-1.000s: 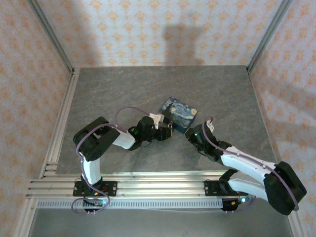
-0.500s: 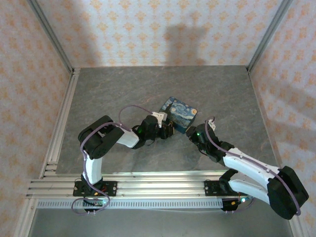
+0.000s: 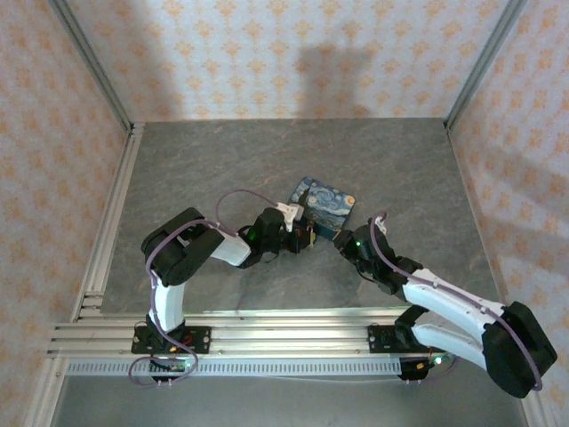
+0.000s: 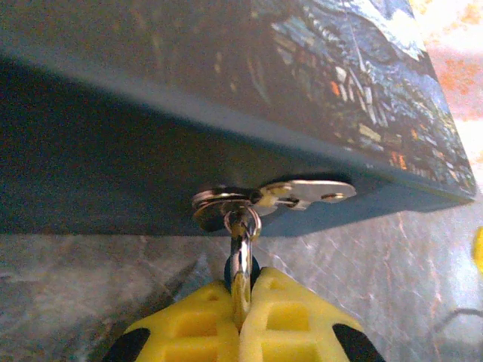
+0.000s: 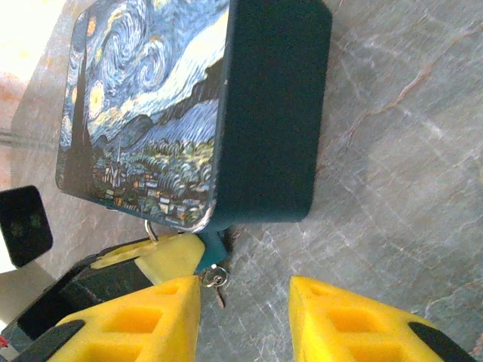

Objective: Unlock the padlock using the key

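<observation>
The blue swirl-painted tin [image 3: 322, 203] lies flat near the middle of the grey stone-patterned surface [image 3: 267, 160], with both arms reaching in to its near side. The left hand [image 3: 305, 236] is up against the tin's near-left side. In the left wrist view its yellow fingers [image 4: 290, 320] are pressed together with a thin metal strip pinched between them. Just beyond the tips the bluish body of the padlock [image 4: 251, 265] shows, hanging by its thin shackle from a small metal hasp [image 4: 287, 194] on the tin's dark side wall. The left hand [image 4: 240, 283] is thus closed on the padlock. The right hand [image 3: 340, 245] sits just beside the tin's near corner, close to the left hand but apart from it. In the right wrist view the right hand [image 5: 245, 290] has its fingers part open with nothing between them. The padlock [image 5: 213, 247] shows at the tin's lower corner, next to a left-hand finger [image 5: 162, 253]. The key [image 5: 216, 283], a tiny metal piece, hangs just below the padlock, close to the tip of one right-hand finger [image 5: 143, 320]. Whether it touches that finger or sits in the lock cannot be told.
</observation>
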Controlling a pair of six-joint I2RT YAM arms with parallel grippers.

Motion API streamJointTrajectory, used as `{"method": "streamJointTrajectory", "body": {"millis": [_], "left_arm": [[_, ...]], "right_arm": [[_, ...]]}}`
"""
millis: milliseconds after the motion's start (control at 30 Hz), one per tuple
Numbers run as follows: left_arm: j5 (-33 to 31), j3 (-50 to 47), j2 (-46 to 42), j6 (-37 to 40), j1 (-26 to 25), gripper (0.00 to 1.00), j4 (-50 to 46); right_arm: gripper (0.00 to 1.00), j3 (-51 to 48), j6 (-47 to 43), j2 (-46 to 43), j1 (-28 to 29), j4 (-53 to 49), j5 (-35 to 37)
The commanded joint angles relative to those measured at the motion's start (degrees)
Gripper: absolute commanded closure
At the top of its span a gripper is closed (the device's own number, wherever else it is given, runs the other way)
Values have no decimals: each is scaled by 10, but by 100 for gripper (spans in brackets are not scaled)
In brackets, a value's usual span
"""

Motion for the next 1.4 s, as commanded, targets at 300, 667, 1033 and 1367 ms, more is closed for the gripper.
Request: {"method": "streamJointTrajectory", "body": {"millis": [300, 667, 1033, 1367], "left_arm": [[189, 61, -6, 54, 14, 100, -96], [259, 95, -1, 49, 36, 100, -125], [194, 93, -28, 96, 38, 80, -210], [137, 50, -83, 105, 47, 61, -222]], "right_arm": [[66, -33, -16, 84, -6, 119, -97], [68, -39, -32, 154, -7, 180, -142], [68, -34, -12, 160, -7, 132, -82], [69, 12, -19, 37, 17, -30, 7]]}}
